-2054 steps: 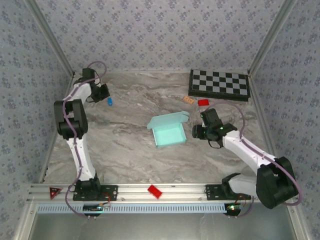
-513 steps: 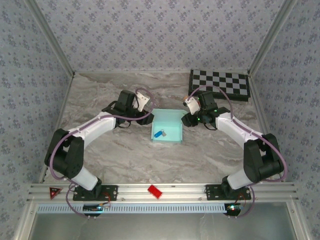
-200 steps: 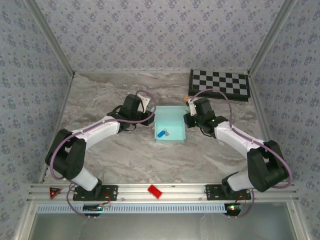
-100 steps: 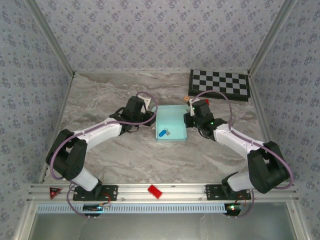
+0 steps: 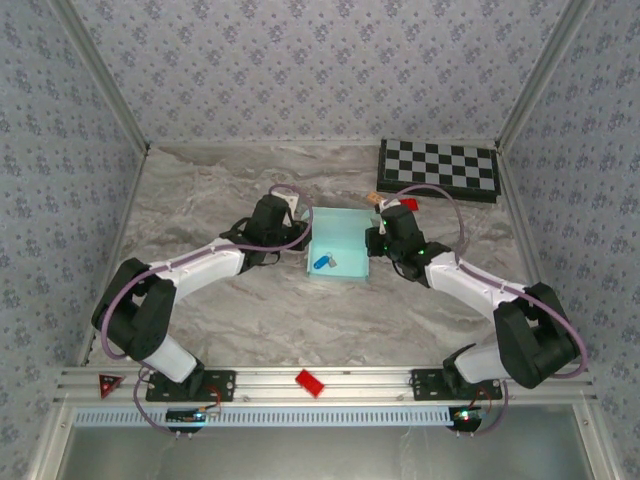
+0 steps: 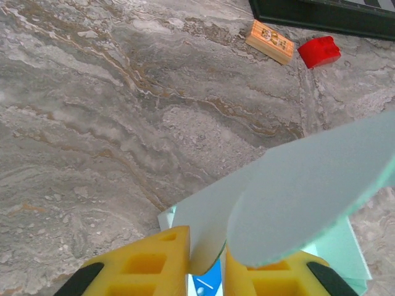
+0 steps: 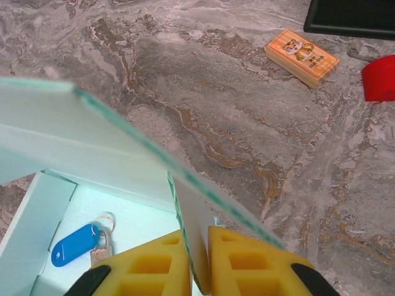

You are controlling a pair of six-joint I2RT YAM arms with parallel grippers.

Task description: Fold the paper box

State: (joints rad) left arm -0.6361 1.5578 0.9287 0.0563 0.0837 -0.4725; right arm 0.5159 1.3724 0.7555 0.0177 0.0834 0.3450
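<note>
Box [image 5: 340,240] sits open mid-table [image 5: 200,190], lid raised at its 12 o'clock edge. Left gripper [image 6: 207,271] is at the box's 9 o'clock side, yellow fingers [image 6: 145,268] clenched on a rounded side flap that stands up between them. Right gripper [image 7: 197,262] is at the 3 o'clock side, fingers [image 7: 244,262] pinched tight on a thin upright flap at the lid corner. 1 blue key tag [image 7: 73,243] with a metal ring lies on the box floor, toward its 7 o'clock corner in the top view. Wood block [image 7: 302,57] and red block [image 7: 379,77] lie on the table at the box's 1 o'clock, just beside each other, apart from the box. Board [image 5: 438,168] is beyond them, also at 1 o'clock, at the table's far edge.
</note>
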